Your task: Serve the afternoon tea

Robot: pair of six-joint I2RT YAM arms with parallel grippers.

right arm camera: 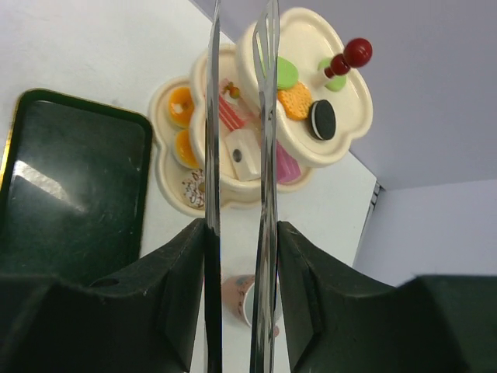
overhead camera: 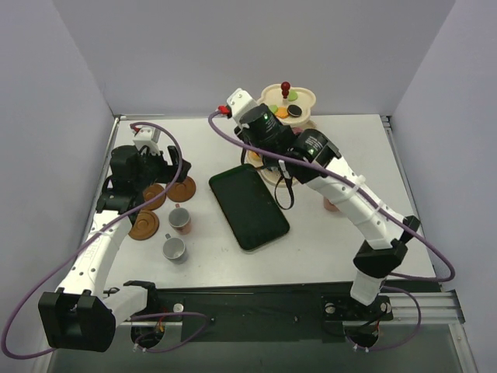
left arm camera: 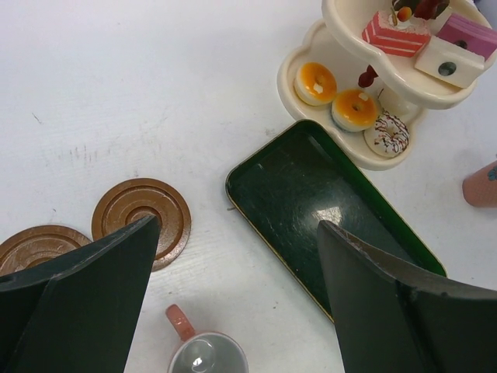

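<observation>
Many sweets (right arm camera: 293,99) sit on the stand (right arm camera: 349,101) right ahead of the tongs (right arm camera: 210,116) pinched in the right claw (right arm camera: 239,287), which is nearer, while the left claw (left arm camera: 239,233) hangs wide open by the saucers (left arm camera: 141,217).

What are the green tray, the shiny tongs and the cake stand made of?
Dark green rectangular tray: likely painted metal, glossy, with glare and a yellowish worn rim. Long silver tongs: metal, mirror-bright blades. Cream three-tier stand: looks like smooth moulded plastic.

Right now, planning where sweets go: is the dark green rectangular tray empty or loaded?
Empty: the dark green rectangular tray shows only bare glossy floor from above.
</observation>
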